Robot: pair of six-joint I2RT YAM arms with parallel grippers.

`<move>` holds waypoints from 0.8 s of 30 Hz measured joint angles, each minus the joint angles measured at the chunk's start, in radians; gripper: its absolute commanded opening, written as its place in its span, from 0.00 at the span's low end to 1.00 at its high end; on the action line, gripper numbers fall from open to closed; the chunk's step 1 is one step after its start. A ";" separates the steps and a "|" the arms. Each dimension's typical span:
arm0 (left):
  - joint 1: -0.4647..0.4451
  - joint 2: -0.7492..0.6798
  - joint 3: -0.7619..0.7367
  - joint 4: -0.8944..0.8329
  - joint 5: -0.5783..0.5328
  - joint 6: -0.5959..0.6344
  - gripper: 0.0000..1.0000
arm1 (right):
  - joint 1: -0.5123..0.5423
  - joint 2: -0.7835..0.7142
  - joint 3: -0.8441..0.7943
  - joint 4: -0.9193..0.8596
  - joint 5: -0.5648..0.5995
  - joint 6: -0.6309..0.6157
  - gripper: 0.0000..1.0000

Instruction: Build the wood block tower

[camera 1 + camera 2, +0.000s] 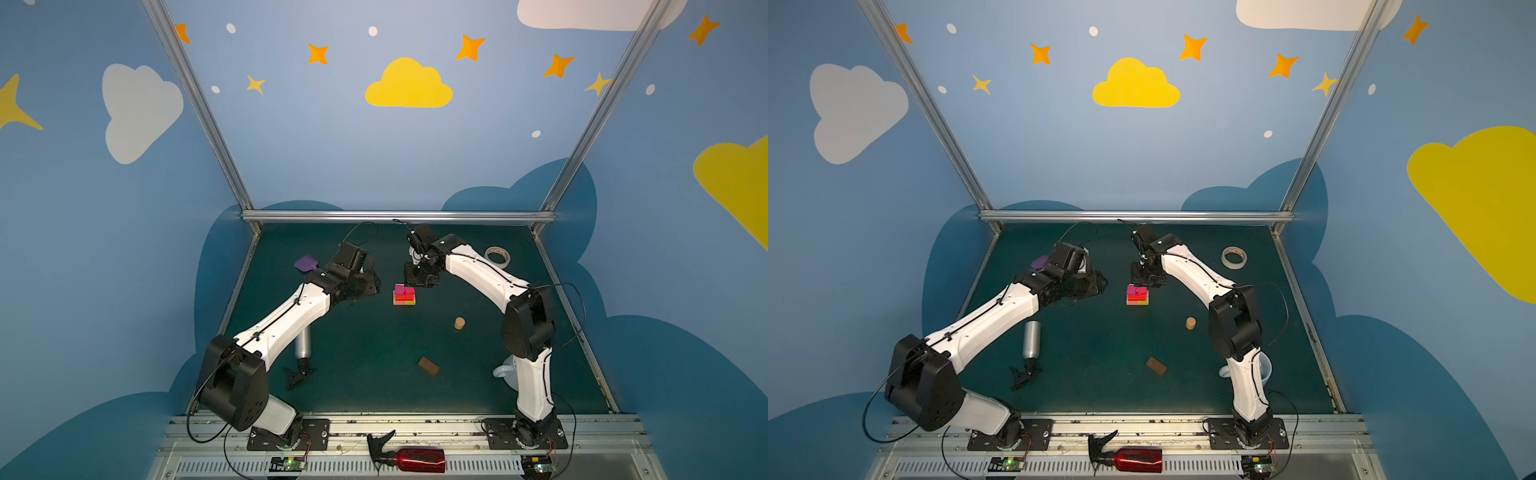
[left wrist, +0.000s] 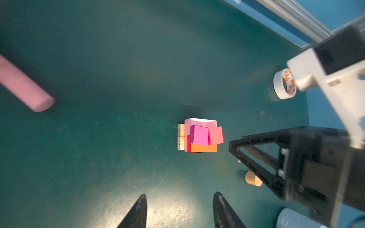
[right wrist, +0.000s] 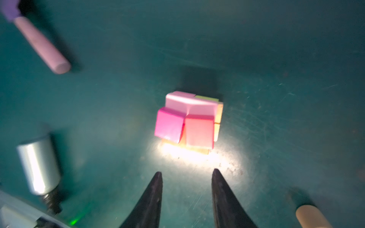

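With left hand (image 2: pixel 180 194) and right hand (image 3: pixel 186 171) loose and empty, pinch the brown block (image 1: pixel 429 366), low mid-frame, by its sides; set flat on the tower (image 1: pixel 404 295), slowly.

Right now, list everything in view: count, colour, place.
tower: one, tan base, pink, red and magenta above, table centre.
cylinder: one, tan, loose, right of tower.
block: one, brown, loose, front centre.
tape roll: one, white, far right.
toy spatula: one, purple, pink handle, far left.
silver spray bottle: one, silver, lying front left.
red spray bottle: one, red, lying on front rail.
cup: one, pale, partly hidden, front right.
left fingers: two, black, apart, empty, left of tower.
right fingers: two, black, apart, empty, beyond tower.
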 measured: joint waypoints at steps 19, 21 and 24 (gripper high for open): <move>0.015 0.350 0.181 0.019 0.198 0.040 0.34 | -0.143 -0.089 -0.324 0.301 -0.248 -0.010 0.23; 0.015 0.365 0.194 0.024 0.208 0.037 0.33 | -0.150 -0.089 -0.328 0.324 -0.264 -0.008 0.28; 0.015 0.380 0.207 0.026 0.219 0.032 0.33 | -0.159 -0.089 -0.334 0.350 -0.281 -0.004 0.28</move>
